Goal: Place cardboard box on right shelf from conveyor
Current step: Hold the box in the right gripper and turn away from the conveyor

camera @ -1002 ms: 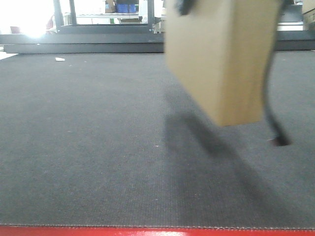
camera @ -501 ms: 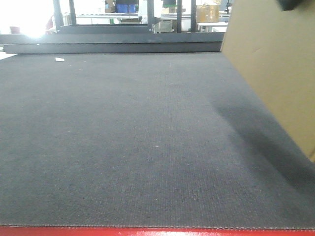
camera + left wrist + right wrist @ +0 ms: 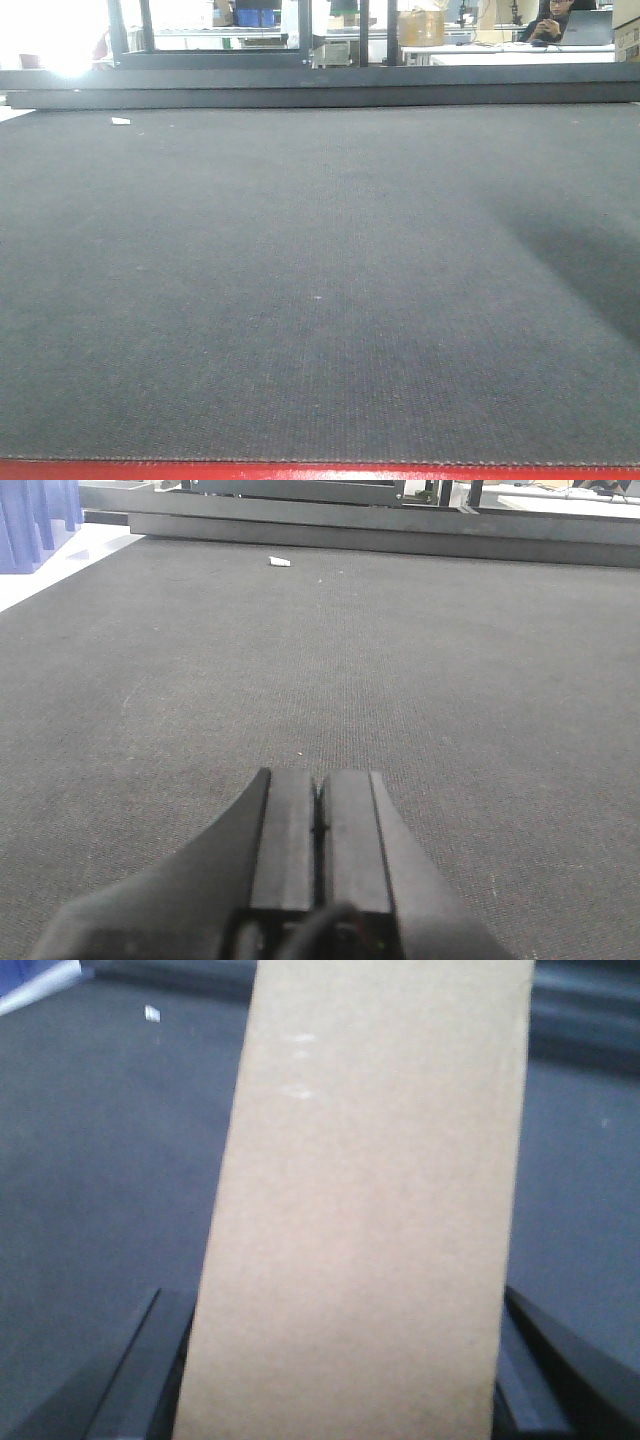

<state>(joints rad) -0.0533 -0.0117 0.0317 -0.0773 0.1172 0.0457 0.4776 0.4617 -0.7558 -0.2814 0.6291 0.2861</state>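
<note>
Dark grey conveyor (image 3: 300, 280) fills the front view. No box sits on it, only a soft shadow (image 3: 590, 260) by its right edge. The cardboard box (image 3: 370, 1210) is in the right tool (image 3: 350, 1380), with a dark finger pressed on each side, so the pick-up looks done. Taking it to the right shelf is still left to do, and no view shows that shelf. The left tool (image 3: 318, 810) hangs low over the belt, pinched together and holding nothing. Open room runs from the red front edge (image 3: 320, 470) to the dark rails (image 3: 300, 90) at the back. Only a white scrap (image 3: 121, 121) lies near the far left corner.
</note>
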